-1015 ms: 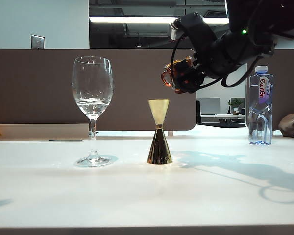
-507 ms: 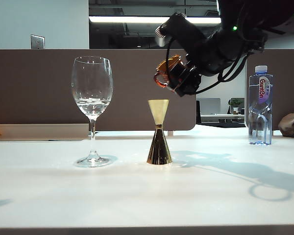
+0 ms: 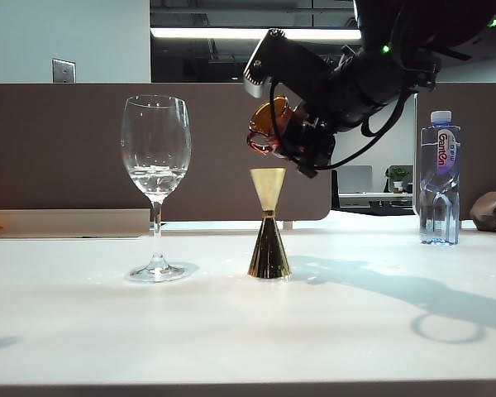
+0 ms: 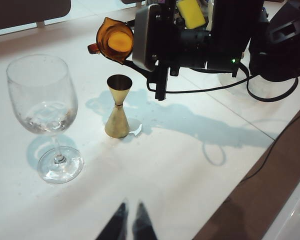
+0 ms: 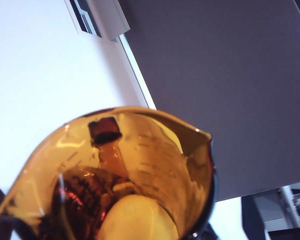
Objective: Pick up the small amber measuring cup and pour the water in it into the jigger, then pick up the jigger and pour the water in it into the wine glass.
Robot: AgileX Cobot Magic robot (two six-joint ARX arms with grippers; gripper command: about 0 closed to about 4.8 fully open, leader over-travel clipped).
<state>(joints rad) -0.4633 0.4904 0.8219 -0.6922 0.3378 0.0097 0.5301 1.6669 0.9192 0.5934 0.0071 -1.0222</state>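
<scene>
Cup [image 3: 269, 131], amber, tipped in right pincer [image 3: 291, 136] grasp, upper centre above jigger [image 3: 269, 223]. Left pincer [image 4: 129, 226] at lower edge, tips nearly together, empty.

right gripper [image 3: 283, 132] raised, tilted; left gripper [image 4: 129, 225] seemingly closed

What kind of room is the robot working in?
Probably an office or lab. Behind the white table stands a brown desk divider, with ceiling strip lights above and a wall switch plate.
</scene>
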